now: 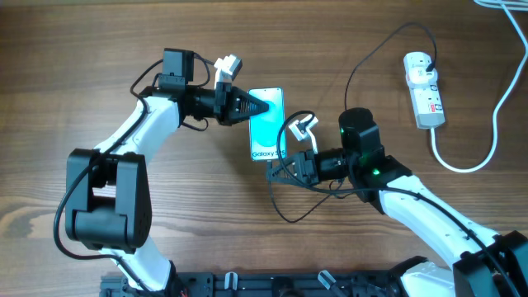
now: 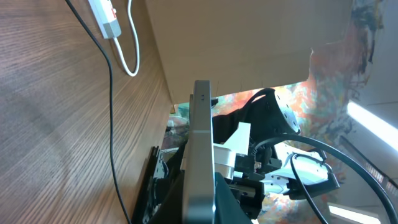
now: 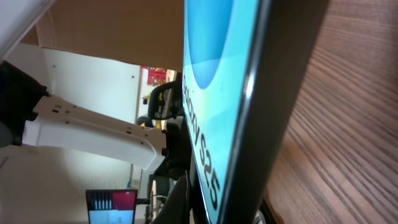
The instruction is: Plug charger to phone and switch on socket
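Got the phone [image 1: 266, 132] screen-up around the middle of the counter [image 1: 206, 214], pinched at its top end by the left tool [image 1: 262, 107]. Right tool [image 1: 276, 171] pressed together at the bottom end, pinching the charger [image 1: 280, 210], cable looping toward the near edge. Spotted the socket [image 1: 423, 89] far right, well apart.

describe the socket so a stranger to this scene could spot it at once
On the wooden table, look to the upper right of the overhead view. The socket is the white elongated strip with red markings, a black plug and a thick white cord, unlike the teal-screened phone mid-table.
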